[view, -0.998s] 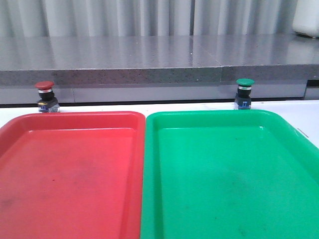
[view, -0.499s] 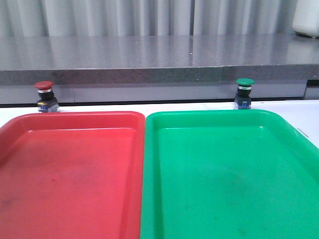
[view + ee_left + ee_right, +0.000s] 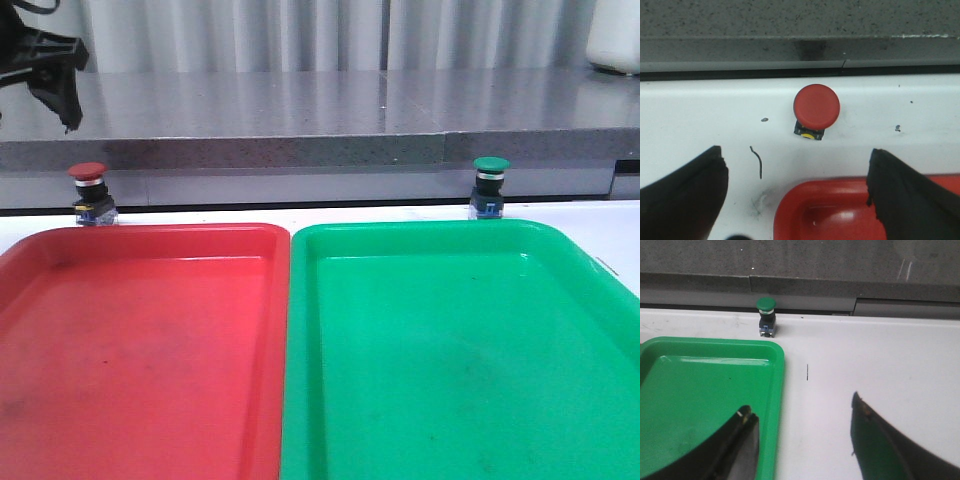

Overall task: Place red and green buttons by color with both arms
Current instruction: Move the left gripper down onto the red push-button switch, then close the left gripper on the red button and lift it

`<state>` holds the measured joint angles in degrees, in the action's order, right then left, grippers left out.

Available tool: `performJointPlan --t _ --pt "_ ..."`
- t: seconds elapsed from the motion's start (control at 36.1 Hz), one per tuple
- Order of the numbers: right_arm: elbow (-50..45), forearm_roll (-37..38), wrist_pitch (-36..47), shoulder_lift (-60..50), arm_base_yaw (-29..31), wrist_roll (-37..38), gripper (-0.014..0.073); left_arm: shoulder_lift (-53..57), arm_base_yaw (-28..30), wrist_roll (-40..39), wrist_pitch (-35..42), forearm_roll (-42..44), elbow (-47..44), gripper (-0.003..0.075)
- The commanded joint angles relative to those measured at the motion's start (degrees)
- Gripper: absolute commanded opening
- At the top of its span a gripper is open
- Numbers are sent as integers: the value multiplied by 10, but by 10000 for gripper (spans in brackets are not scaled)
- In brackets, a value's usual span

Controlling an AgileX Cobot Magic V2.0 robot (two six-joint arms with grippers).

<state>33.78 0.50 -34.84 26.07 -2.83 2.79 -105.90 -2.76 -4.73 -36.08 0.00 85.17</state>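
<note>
1. The red tray (image 3: 140,340) sits at the near side of the white table (image 3: 610,225), and everything is placed off it.
2. The green tray (image 3: 450,350) lies right beside the red tray, long edges all but touching.
3. The red button (image 3: 90,193) stands upright on the table just behind the red tray's far rim, toward its left corner, close to the rim but not in the tray.
4. The green button (image 3: 490,187) stands upright behind the green tray's far rim, well apart from the red tray, also outside its tray.
5. The left gripper (image 3: 797,195) hangs above the red tray's far edge, fingers spread wide with nothing between them; the red button shows beyond the gap, untouched.
6. In the front view part of the left arm (image 3: 45,65) shows high above the red tray's far left corner.
7. The right gripper (image 3: 802,440) hovers over the green tray's right edge, far from the red tray, fingers parted and empty.
</note>
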Motion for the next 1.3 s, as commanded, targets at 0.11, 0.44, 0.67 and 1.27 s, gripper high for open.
performJointPlan --t 0.11,0.44,0.67,1.27 --pt "19 6 41 9 3 -4 436 -43 -3 0 55 -14 59 554" --pt "19 6 41 9 3 -4 436 -102 -3 0 105 -57 81 554" --pt "19 6 41 9 3 -4 436 -124 -10 0 136 -65 81 554" --pt "19 6 41 9 3 -4 436 -117 -15 0 130 -64 81 270"
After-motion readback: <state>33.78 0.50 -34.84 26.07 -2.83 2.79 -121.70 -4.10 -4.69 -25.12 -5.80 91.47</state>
